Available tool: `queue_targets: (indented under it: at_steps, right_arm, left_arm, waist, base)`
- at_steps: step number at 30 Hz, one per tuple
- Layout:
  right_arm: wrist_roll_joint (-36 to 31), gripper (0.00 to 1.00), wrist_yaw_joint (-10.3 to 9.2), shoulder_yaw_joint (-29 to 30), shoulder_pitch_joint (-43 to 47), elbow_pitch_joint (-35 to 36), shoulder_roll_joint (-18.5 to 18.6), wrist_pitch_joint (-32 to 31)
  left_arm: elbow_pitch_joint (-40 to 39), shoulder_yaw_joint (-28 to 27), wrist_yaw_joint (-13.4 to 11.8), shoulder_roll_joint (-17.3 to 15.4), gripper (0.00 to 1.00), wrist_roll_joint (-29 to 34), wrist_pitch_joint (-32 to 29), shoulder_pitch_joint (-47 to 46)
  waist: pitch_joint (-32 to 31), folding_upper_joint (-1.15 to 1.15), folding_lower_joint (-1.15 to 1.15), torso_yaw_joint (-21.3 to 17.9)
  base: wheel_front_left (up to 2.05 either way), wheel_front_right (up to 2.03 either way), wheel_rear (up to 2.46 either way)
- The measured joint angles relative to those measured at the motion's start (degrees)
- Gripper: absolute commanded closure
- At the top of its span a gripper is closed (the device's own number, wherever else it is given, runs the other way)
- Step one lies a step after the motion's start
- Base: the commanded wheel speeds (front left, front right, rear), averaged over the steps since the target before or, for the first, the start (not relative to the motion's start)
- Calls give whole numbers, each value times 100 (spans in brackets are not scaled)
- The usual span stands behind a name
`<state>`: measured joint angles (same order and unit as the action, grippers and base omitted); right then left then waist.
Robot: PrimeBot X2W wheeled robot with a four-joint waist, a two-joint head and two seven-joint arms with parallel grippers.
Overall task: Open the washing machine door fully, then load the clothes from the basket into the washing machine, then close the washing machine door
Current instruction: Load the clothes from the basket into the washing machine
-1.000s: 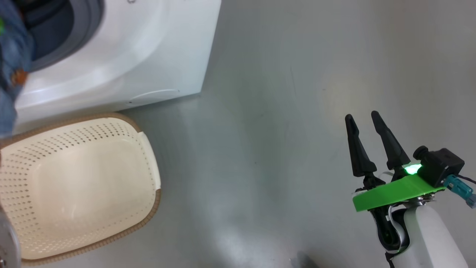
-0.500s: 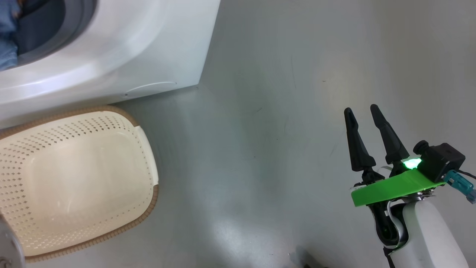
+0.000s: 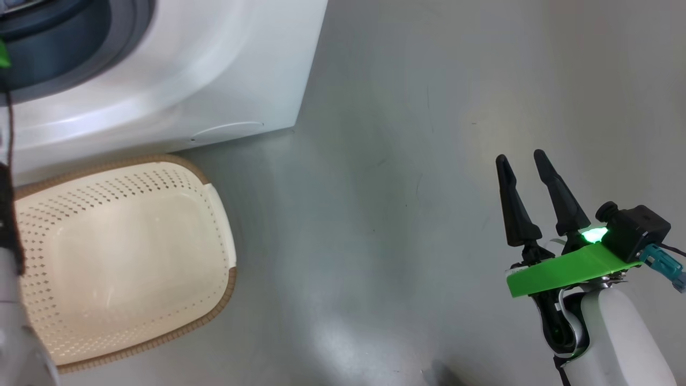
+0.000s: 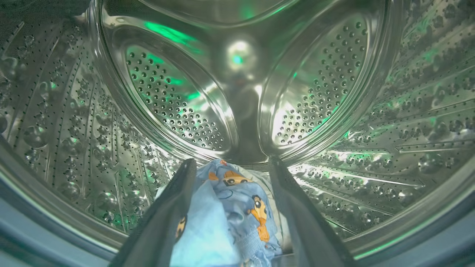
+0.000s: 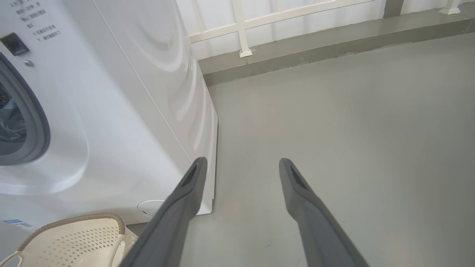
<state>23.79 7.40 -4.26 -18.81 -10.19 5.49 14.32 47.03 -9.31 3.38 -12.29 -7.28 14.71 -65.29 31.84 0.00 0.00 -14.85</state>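
The clothes (image 4: 230,211) (blue, orange prints) lie inside the washing machine (image 4: 389,129).

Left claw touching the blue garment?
Cannot tell. Left wrist view: left claw open, blue garment between its fingers, cloth edge meeting one finger with no clear gap, but it may lie beyond it.

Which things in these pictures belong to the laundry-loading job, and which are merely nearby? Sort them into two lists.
Job: washing machine, basket, blue printed garment, left gripper.
Merely nearby: grey floor, white railing, ledge.
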Motion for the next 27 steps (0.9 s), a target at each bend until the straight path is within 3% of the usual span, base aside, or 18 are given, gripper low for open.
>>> queue_targets:
  at_steps: [27]
  right_arm:
    - [-49, 0, 0, 240, 151, -22, 356, 0]
  left_arm:
    - [-1510, -350, 304, 833, 0, 158, -1, 2655]
  waist:
    - [-673, 0, 0, 522]
  base:
    - [0, 0, 0]
